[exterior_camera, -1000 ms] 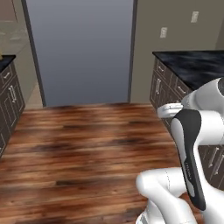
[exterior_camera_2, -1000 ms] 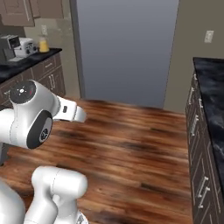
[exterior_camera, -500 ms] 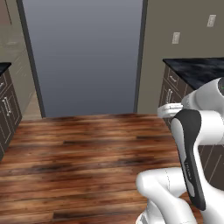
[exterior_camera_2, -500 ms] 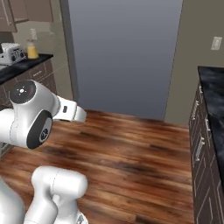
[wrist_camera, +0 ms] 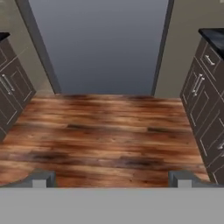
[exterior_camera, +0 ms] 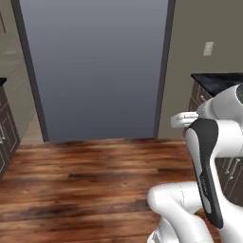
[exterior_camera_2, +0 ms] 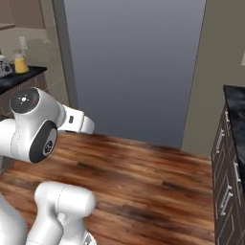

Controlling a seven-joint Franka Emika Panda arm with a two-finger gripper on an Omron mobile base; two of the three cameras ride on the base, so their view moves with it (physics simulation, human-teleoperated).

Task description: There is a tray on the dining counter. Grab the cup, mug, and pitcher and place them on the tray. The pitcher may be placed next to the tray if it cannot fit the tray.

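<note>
Wood-plank floor (wrist_camera: 109,135) runs ahead of us to a tall blue-grey panel (exterior_camera: 95,66) set in a dark frame, with dark cabinets (wrist_camera: 205,100) on both sides. Our gripper (wrist_camera: 111,178) stands wide open above the floor, holding nothing. On the far left counter (exterior_camera_2: 19,76) in the right base view we see the pitcher (exterior_camera_2: 20,62), small and distant, beside a pale appliance (exterior_camera_2: 4,66).
</note>
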